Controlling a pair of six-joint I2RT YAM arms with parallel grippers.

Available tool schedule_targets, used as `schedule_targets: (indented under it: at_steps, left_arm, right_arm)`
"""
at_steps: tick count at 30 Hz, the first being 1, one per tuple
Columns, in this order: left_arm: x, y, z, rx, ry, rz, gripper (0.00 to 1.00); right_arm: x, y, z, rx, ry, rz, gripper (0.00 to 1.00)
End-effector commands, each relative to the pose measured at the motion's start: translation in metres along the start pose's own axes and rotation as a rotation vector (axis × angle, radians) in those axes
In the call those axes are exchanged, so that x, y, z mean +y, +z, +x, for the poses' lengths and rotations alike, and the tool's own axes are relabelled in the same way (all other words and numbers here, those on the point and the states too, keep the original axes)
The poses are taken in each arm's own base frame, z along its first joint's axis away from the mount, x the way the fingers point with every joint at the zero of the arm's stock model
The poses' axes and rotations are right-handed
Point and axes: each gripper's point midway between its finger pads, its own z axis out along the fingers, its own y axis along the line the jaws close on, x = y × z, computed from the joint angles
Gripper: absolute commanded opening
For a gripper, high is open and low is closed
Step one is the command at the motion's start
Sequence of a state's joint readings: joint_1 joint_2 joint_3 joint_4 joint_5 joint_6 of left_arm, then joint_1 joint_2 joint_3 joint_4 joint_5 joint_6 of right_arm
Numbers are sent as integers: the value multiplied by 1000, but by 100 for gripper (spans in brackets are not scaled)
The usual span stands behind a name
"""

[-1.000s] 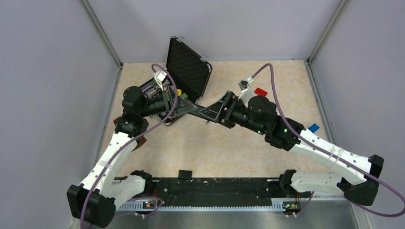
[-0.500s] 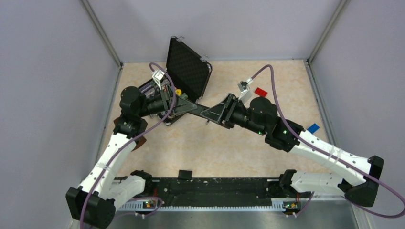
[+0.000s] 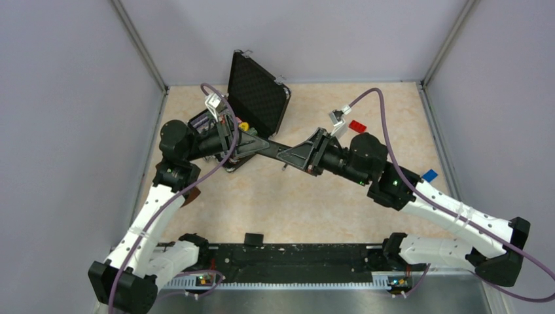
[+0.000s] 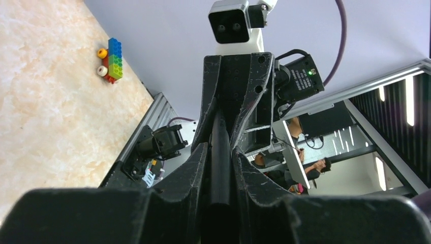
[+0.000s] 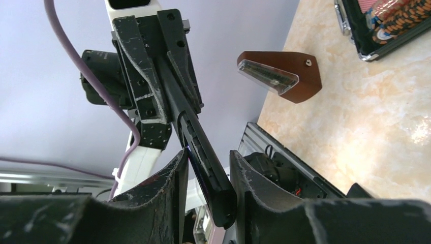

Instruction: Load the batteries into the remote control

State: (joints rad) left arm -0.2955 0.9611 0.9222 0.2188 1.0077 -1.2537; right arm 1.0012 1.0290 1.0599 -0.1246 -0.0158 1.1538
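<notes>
Currently the remote control [image 3: 273, 147] is off the table, slightly above the centre of the top view. It hangs as a slim black bar running from upper left to lower right between the two arms. Only one end is held, by the left tool.

The left gripper [image 4: 220, 150] is clamped on one end. In its wrist view both fingers press against the sides of the bar, which is seen edge-on and runs straight up the middle of the frame. The right gripper [image 5: 207, 154] is part open around the other end. In its wrist view the bar slants from upper left down between the two fingers, and its near end sits against the right-hand finger. The two tools face each other nose to nose along the bar.

Just behind the left tool, an open black foam-lined case [image 3: 258, 91] stands with its lid raised at upper centre of the top view. Striped chip stacks [image 5: 401, 15] lie inside it, at the upper right of the right wrist view. A brown wedge-shaped stand [image 5: 292, 76] with a clear strip sits on the table near the case.

A stack of toy bricks [image 4: 113, 60] shows at the upper left of the left wrist view. A red brick [image 3: 357, 125] lies above the right arm, and a blue brick [image 3: 429, 175] lies near the right edge. A small black cover piece [image 3: 253, 239] rests at the lower edge of the beige marbled table [image 3: 307, 206].
</notes>
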Motion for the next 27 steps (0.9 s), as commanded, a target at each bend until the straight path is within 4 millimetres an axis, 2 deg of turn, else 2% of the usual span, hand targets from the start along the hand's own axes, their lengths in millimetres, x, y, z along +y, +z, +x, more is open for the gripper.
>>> schedule_targets:
  at_steps: [1, 9, 14, 17, 20, 23, 27]
  left_arm:
    - [-55, -6, -7, -38, 132, 128, 0]
    - [-61, -10, -3, -49, 122, 134, 0]
    - [-50, -11, 2, -41, 159, 89, 0]
    - [-37, -13, 6, -32, 168, 35, 0]
    - [-33, -15, 11, -16, 173, 18, 0]
    - [-33, -16, 18, 24, 191, 31, 0]
    - [-33, -20, 32, 91, 212, 54, 0]
  right_arm:
    - [9, -10, -4, -8, -8, -48, 35]
    - [12, -27, -3, -13, -5, -85, 46]
    - [19, -49, -2, 6, -44, -96, 70]
    - [22, -66, -6, -3, -89, -90, 79]
    - [20, -77, -10, -13, -147, -58, 84]
    - [17, -78, -11, 0, -233, -31, 85]
    - [26, -69, 9, 152, -429, -96, 86]
